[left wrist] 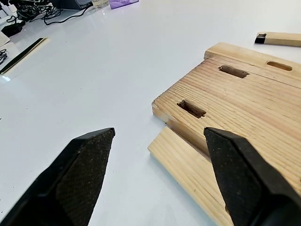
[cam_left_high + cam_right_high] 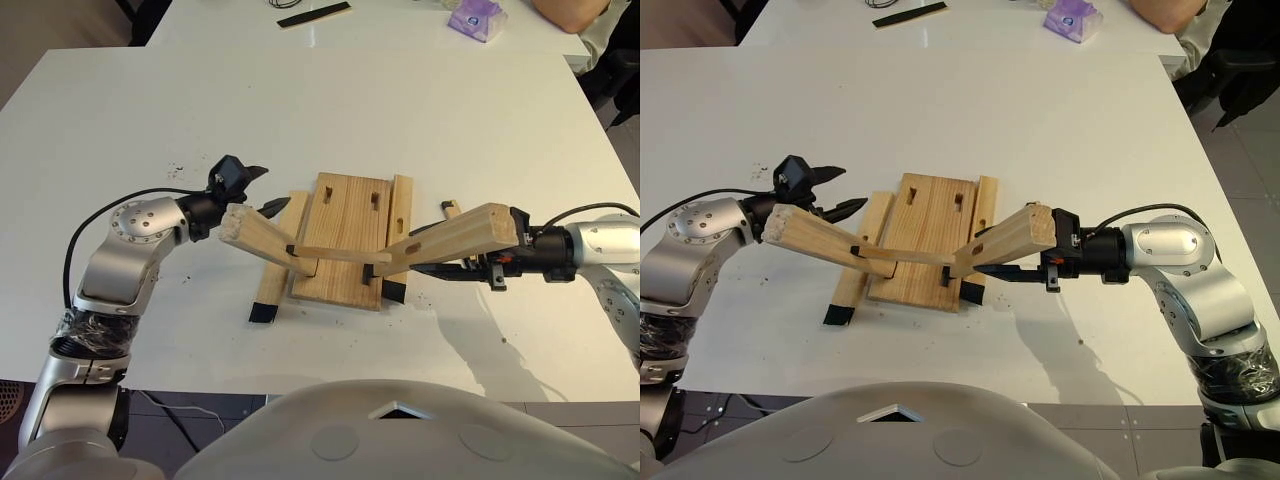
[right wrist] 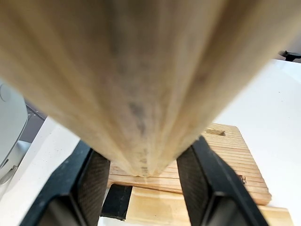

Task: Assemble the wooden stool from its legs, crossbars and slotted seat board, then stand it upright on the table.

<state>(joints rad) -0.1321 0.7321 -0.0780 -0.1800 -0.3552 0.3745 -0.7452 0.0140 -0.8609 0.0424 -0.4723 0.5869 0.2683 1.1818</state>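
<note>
Right end effector (image 3: pixel 143 172) clamps one leg (image 2: pixel 455 235) of a frame. A crossbar (image 2: pixel 340 254) joins it to a second leg (image 2: pixel 262 238). The frame stands on the slotted seat board (image 2: pixel 345 215), which lies flat on the table (image 2: pixel 150 110). Left end effector (image 1: pixel 160 132), fingers spread wide and empty, sits just beside the second leg.

No legible text, numbers or signs anywhere. Any print on the purple pack (image 2: pixel 476 18) at the far edge of the surface (image 2: pixel 300 110) is too small to read. The seat board (image 2: pixel 345 235) is plain wood.
</note>
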